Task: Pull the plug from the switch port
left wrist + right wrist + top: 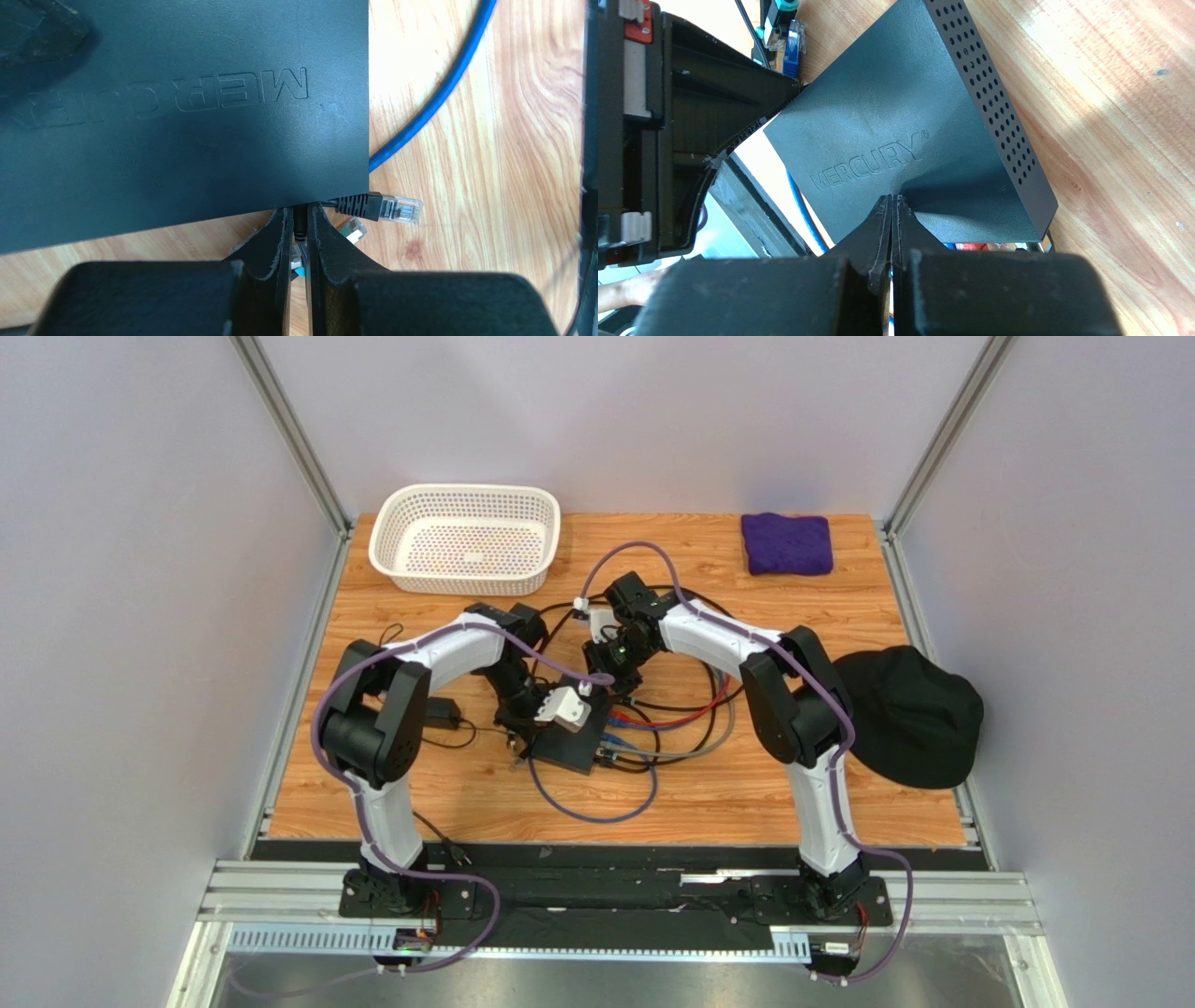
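Left gripper point(300, 234): pinched tight on thin black plug point(300, 215), one finger on either side of it.
Plug: meets the near edge of the switch point(182, 126); seating in the port not discernible.
Right gripper point(892, 206): fingers pressed together, tips down at the switch's top face by the embossed lettering.
Switch: flat on wooden table point(505, 175), mid-table between both arms.
Loose connector point(396, 208): clear-tipped, just beside the plug.
Blue cable point(435, 91): curving past the switch's corner.
Far edge: white basket point(464, 536), purple cloth point(787, 542).
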Controlling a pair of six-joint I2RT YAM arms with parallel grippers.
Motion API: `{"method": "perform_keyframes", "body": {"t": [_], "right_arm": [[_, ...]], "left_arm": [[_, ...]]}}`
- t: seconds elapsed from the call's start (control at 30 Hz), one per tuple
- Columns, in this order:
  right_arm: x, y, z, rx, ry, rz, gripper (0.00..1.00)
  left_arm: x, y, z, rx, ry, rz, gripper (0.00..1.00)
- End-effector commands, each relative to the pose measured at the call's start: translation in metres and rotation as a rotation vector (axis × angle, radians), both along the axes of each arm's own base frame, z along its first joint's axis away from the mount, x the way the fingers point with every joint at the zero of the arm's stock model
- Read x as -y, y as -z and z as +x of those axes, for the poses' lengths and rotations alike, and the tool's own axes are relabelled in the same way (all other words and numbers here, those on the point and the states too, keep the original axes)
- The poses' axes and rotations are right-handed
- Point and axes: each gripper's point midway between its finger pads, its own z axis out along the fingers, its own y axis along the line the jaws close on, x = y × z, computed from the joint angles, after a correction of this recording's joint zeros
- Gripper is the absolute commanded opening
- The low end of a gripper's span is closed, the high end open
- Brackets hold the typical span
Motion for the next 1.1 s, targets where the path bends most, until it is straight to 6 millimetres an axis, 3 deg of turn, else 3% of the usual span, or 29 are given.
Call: {"method": "perform_keyframes", "body": {"t": [0.0, 0.03, 0.17, 0.37, 0.57, 0.63, 0.77, 0.87, 1.07], "right_arm": [[0.019, 0.037, 0.008, 0.058, 0.014, -0.14, 0.0], [0.019, 0.037, 0.008, 0.056, 0.013, -0.14, 0.0], [0.017, 0.037, 0.01, 0.051, 0.012, -0.138, 0.0], [0.02, 0.041, 0.01, 0.046, 0.026, -0.159, 0.0], [0.034, 0.045, 0.003, 0.063, 0.013, -0.212, 0.0], [0.028, 0.031, 0.01, 0.1, 0.022, -0.168, 0.0], [-0.012, -0.027, -0.001, 0.087, -0.108, 0.111, 0.0], [-0.017, -0.036, -0.016, 0.043, -0.168, 0.205, 0.0], [-0.011, -0.003, -0.05, -0.157, -0.258, 0.209, 0.0]], "left_arm": [[0.019, -0.012, -0.016, 0.078, -0.043, -0.123, 0.0], [0.02, -0.019, -0.013, 0.134, -0.068, -0.14, 0.0], [0.015, -0.009, -0.009, 0.182, -0.08, -0.096, 0.0], [0.023, -0.024, -0.027, -0.109, -0.046, -0.064, 0.0], [0.019, -0.014, -0.037, -0.063, -0.067, -0.088, 0.0], [0.015, -0.013, -0.041, -0.057, -0.074, -0.083, 0.0], [0.016, -0.01, -0.043, -0.034, -0.1, -0.108, 0.0], [0.02, -0.011, -0.04, -0.027, -0.137, -0.12, 0.0], [0.02, -0.009, -0.035, 0.002, -0.173, -0.117, 0.0]]}}
